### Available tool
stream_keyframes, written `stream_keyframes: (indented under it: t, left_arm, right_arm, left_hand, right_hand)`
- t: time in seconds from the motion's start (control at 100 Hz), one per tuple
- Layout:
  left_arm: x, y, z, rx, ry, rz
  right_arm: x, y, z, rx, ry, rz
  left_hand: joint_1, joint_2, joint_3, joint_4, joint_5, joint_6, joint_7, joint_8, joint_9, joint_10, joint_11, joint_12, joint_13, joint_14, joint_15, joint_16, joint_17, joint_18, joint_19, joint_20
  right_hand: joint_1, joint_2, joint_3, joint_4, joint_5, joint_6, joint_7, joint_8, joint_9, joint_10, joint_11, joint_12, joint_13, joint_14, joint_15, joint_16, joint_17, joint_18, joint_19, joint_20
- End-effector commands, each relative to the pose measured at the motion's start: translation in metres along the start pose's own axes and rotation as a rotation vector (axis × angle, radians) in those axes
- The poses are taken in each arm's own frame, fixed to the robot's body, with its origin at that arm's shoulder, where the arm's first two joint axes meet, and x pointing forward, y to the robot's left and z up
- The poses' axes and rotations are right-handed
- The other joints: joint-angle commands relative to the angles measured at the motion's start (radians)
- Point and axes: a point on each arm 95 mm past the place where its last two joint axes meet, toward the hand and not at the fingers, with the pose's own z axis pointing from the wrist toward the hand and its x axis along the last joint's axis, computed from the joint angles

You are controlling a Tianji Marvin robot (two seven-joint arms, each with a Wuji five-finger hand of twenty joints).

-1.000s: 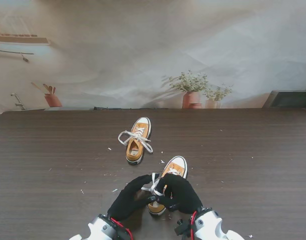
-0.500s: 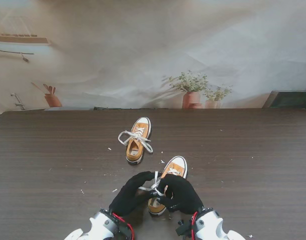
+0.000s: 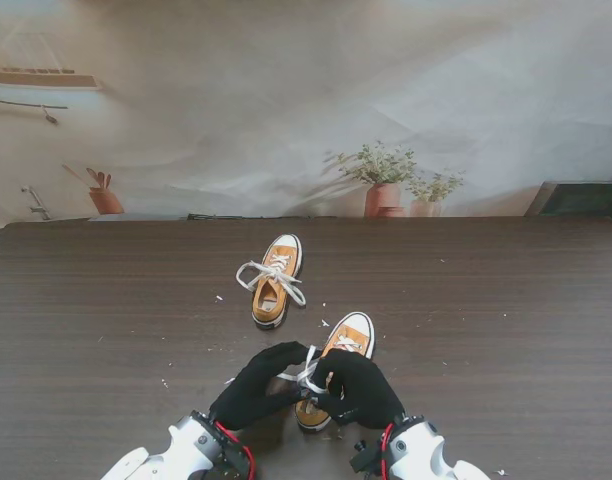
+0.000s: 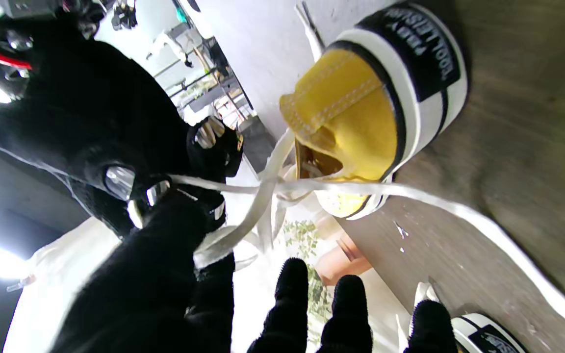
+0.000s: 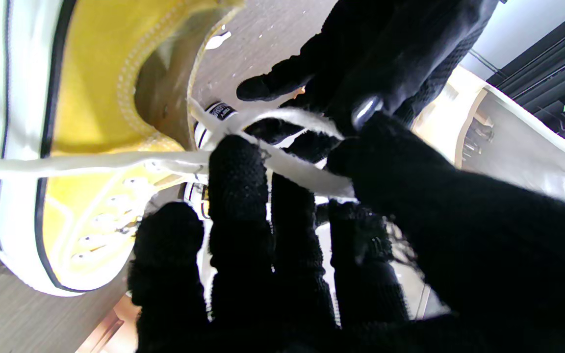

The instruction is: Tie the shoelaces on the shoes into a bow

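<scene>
Two black-gloved hands are busy at the near shoe (image 3: 331, 372), close to the table's near edge. The white lace (image 4: 263, 191) is pinched by the left hand (image 3: 254, 386) and the right hand (image 3: 358, 386), fingers closed on it. The bow looks half made, though the knot is hidden. Next, the loops must be pulled snug. The far shoe (image 3: 275, 281), well apart, is not in the way.

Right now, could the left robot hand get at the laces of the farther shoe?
Probably not yet: the left robot hand is pinching the near shoe's lace with the right robot hand. The table toward the farther shoe looks unobstructed.
</scene>
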Motion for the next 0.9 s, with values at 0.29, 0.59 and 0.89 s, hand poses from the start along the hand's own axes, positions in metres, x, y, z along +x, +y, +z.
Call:
stream_keyframes:
  t: [0.29, 0.59, 0.89]
  left_arm:
    - [-0.0049, -0.0082, -0.0028, -0.044, 0.058, 0.006]
    - [-0.0072, -0.0074, -0.005, 0.0, 0.076, -0.082]
    - [-0.005, -0.0053, 0.001, 0.066, 0.052, -0.082]
  right_arm:
    - [0.0005, -0.0004, -0.0007, 0.017, -0.002, -0.009]
    - [0.0006, -0.0022, 0.0005, 0.02, -0.004, -0.009]
    - [0.001, -0.0029, 0.0008, 0.018, -0.004, -0.011]
  left_hand:
    - [-0.084, 0.114, -0.136, 0.044, -0.037, -0.043, -0.034, -0.037, -0.027, -0.032, -0.099, -0.039, 0.003, -0.021, -0.161, -0.015, -0.026, -0.052, -0.06, -0.119]
    - [-0.262, 0.216, 0.16, 0.297, 0.049, -0.019, -0.01, -0.021, 0.048, -0.01, -0.166, -0.055, 0.03, 0.005, -0.196, -0.02, -0.024, -0.026, -0.076, -0.191]
    - [-0.148, 0.112, 0.412, 0.221, 0.107, -0.056, 0.055, 0.016, 0.093, 0.002, -0.144, -0.013, 0.074, 0.008, -0.179, 0.022, -0.034, -0.029, -0.036, -0.124]
  right_hand:
    - [0.013, 0.005, 0.029, 0.021, 0.04, -0.073, 0.01, 0.027, 0.014, -0.029, -0.009, 0.011, 0.021, -0.007, 0.005, -0.009, -0.007, -0.018, 0.005, -0.005]
    - [0.012, 0.005, 0.029, 0.021, 0.04, -0.073, 0.01, 0.027, 0.012, -0.029, -0.009, 0.011, 0.021, -0.006, 0.008, -0.008, -0.006, -0.023, 0.005, -0.006]
    - [0.012, 0.005, 0.029, 0.021, 0.039, -0.072, 0.01, 0.027, 0.014, -0.029, -0.008, 0.011, 0.021, -0.006, 0.009, -0.008, -0.005, -0.025, 0.006, -0.006]
